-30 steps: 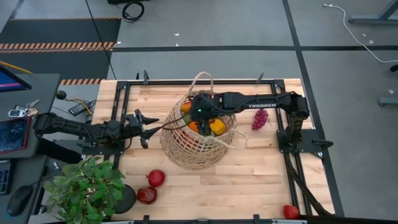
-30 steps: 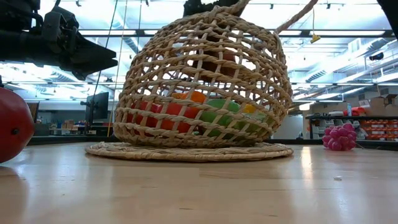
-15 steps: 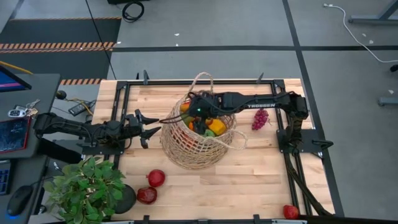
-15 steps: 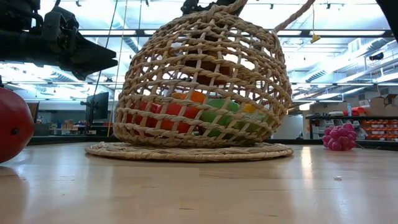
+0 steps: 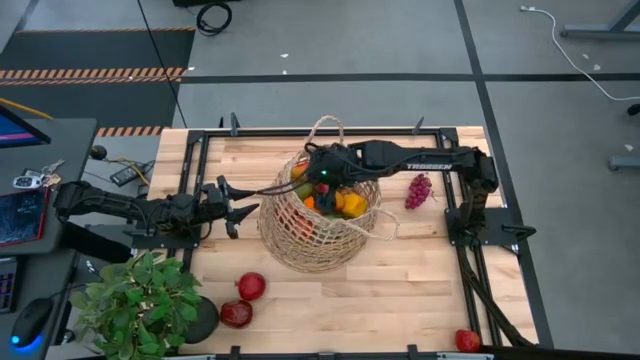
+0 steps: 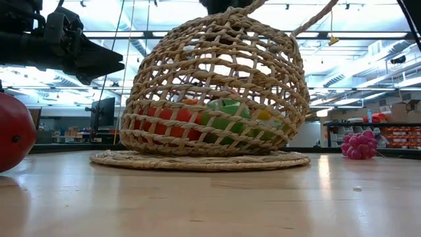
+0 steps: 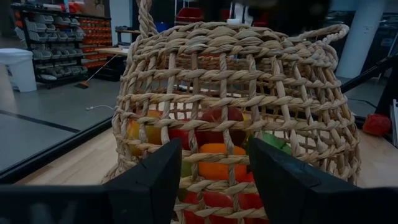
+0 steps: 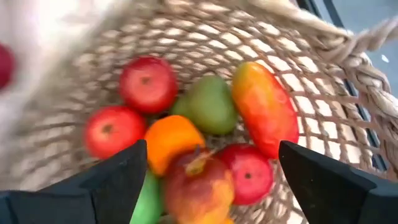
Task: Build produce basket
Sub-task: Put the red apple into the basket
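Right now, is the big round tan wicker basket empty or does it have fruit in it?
It has fruit in it. The big round tan wicker basket holds red apples, a green pear and an orange, with more fruit still on the table.

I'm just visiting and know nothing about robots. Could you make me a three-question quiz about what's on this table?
1. True or false: the purple grape bunch lies inside the wicker basket.
2. Which end effector is above the basket's opening: A) left, B) right?
3. Fill in: the right end effector is open and holds ____.

Key: 1 false, it lies on the table beside the basket. 2 B. 3 nothing.
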